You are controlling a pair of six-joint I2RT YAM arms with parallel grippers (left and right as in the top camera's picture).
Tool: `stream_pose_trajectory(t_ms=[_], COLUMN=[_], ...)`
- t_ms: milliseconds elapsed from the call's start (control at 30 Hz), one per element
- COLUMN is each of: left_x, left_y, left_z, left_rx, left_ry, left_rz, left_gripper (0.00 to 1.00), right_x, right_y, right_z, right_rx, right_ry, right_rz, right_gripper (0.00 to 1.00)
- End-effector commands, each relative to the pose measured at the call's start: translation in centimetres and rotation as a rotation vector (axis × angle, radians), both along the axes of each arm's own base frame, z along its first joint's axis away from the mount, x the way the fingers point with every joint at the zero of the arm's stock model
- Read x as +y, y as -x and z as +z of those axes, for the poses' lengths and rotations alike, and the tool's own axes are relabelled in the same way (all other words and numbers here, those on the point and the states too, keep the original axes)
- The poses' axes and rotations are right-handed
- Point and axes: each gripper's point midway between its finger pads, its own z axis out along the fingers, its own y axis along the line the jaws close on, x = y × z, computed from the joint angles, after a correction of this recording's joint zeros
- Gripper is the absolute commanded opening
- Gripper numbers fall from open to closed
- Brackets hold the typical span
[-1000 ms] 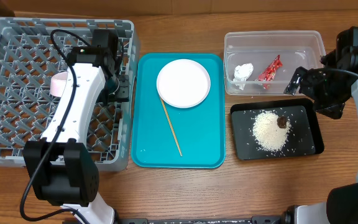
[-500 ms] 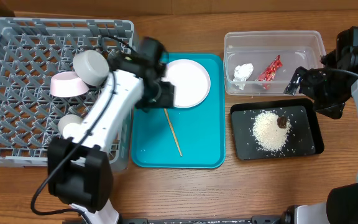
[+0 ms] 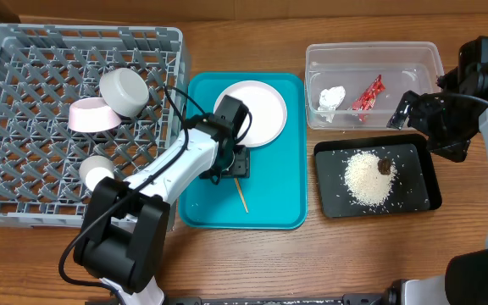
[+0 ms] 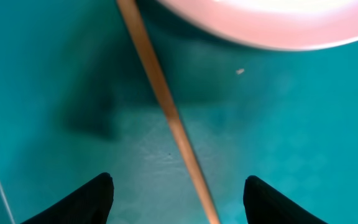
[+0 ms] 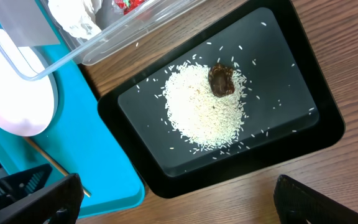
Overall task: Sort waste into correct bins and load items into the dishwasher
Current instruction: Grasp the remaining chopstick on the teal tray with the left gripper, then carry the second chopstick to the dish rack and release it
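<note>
My left gripper (image 3: 232,163) is open and low over the teal tray (image 3: 278,191). In the left wrist view its fingers straddle a thin wooden stick (image 4: 166,106), just below the white plate (image 3: 250,113). The grey dish rack (image 3: 24,38) holds the pink bowl (image 3: 90,115), the grey-green bowl (image 3: 124,91) and the white cup (image 3: 97,170). The clear tub (image 3: 396,59) holds the tissue wad (image 3: 332,97) and the red-and-white wrapper (image 3: 368,93). The black tray (image 3: 415,182) holds rice (image 3: 368,178) and a brown lump (image 3: 385,166). My right gripper (image 3: 409,112) is open and empty, raised by the tub's right end.
The teal tray lies between the rack and the two bins. The stick (image 3: 237,188) lies diagonally on it, running from the plate's edge toward the front. Bare wooden table runs along the front edge.
My left arm has swung from over the rack to the teal tray and lowered over the stick. The grey-green bowl and the cup now show in the rack. The right arm has not moved.
</note>
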Motion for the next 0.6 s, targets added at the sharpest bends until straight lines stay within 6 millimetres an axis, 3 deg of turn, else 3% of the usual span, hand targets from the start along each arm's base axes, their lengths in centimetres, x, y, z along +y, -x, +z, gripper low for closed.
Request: stream_pose_trajectory(t_ms=[0,233,300,400,467,567], left_x=[0.7,1.7,2.0,2.3,2.4,2.4], left_y=[0.6,1.4,1.6,1.9,2.0,2.1], left_z=[-1.9,-3.3,-3.3,-3.3,-3.3,-3.3], left_rx=[0.02,0.055,0.063,0.075,0.08,0.081], left_ry=[-0.034,-0.09,-0.101,-0.113,-0.121,-0.121], left_rz=[0.021,0.024,0.025,0.026,0.026,0.026], left_gripper=[0.7,0.67,0.58,0.28,0.15,0.09], right_x=[-0.1,-0.1,-0.1,-0.1,-0.1,-0.1], right_y=[0.0,0.0,0.0,0.0,0.0,0.1], right_z=[0.5,0.5,0.5,0.5,0.5,0.5], right_rx=[-0.023,-0.023,-0.022,-0.022,-0.022,-0.02], right_ry=[0.007,0.007,0.007,0.007,0.007,0.007], right_rz=[0.001,0.001,0.001,0.001,0.001,0.001], right_gripper=[1.0,1.0,1.0,1.0,1.0,1.0])
